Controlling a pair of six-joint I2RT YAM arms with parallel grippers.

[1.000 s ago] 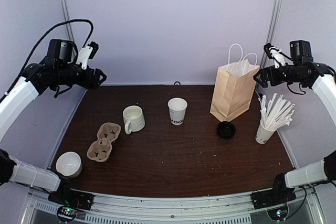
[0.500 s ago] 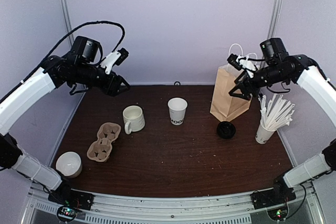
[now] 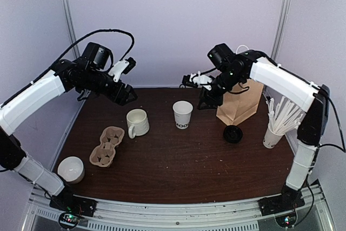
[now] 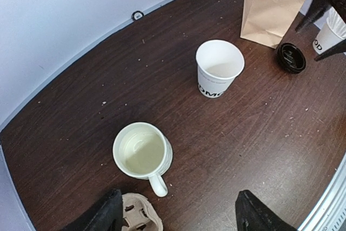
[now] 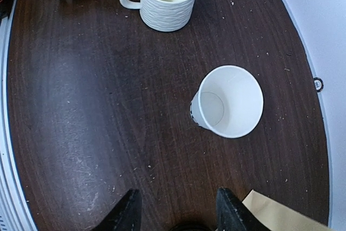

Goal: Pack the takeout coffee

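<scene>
The takeout coffee cup (image 3: 183, 114) is a white paper cup with dark letters. It stands upright and uncovered at mid-table, also seen in the left wrist view (image 4: 219, 68) and the right wrist view (image 5: 230, 101). Its black lid (image 3: 233, 133) lies apart on the table in front of the brown paper bag (image 3: 238, 106). My right gripper (image 3: 204, 100) hovers just right of the cup, open with nothing between its fingers (image 5: 127, 212). Above the cream mug (image 3: 137, 122), my left gripper (image 3: 127, 94) hangs open and empty.
A cardboard cup carrier (image 3: 107, 146) and a white bowl (image 3: 71, 169) sit at the left front. A white cup of straws (image 3: 273, 133) stands at the right edge beside the bag. The mug (image 4: 141, 151) lies between the carrier and the paper cup.
Both arms have swung in from the side walls toward the middle. The right gripper crossed in front of the bag to the cup; the left came down over the mug.
</scene>
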